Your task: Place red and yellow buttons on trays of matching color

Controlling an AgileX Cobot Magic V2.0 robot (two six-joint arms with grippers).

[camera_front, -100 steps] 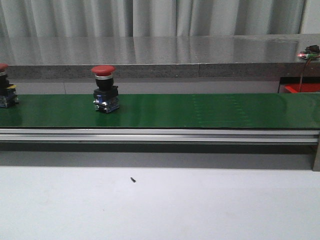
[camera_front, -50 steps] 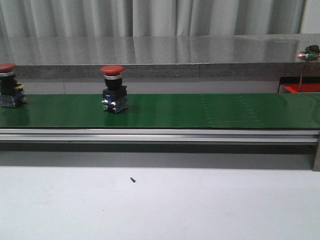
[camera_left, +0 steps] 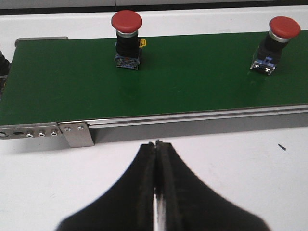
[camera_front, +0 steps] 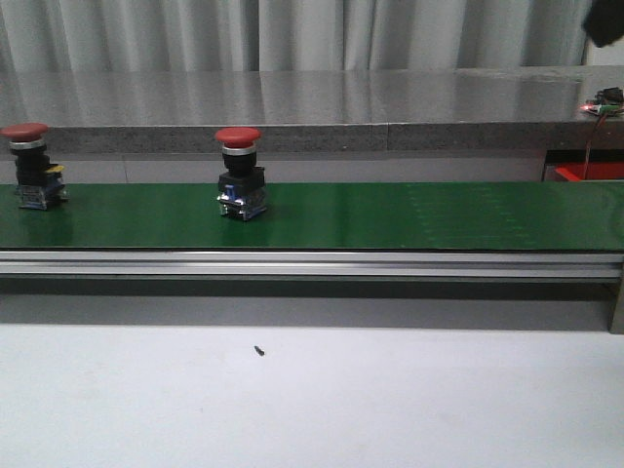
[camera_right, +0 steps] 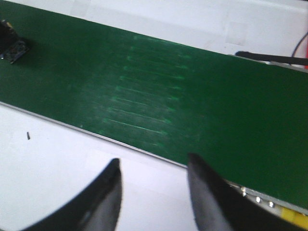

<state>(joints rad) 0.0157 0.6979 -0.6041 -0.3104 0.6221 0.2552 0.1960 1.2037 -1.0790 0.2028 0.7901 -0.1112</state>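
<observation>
Two red buttons stand upright on the green belt (camera_front: 390,219). One red button (camera_front: 240,175) (camera_left: 274,45) is left of the middle, and the other (camera_front: 29,166) (camera_left: 126,41) is near the left end. My left gripper (camera_left: 158,143) is shut and empty over the white table, in front of the belt's left end. My right gripper (camera_right: 153,163) is open and empty above the belt's near edge, far right of the buttons. A red edge (camera_front: 588,173), perhaps the red tray, shows behind the belt's right end. No yellow button is in view.
The belt's metal rail (camera_front: 312,263) runs along its near side. A small dark screw (camera_front: 259,350) lies on the white table. A grey counter (camera_front: 312,97) stands behind the belt. A dark shape (camera_front: 604,19) fills the front view's top right corner. A yellow strip (camera_right: 294,215) shows beside the rail.
Both red buttons have ridden the belt to the right. A dark shape has come into the top right corner of the front view.
</observation>
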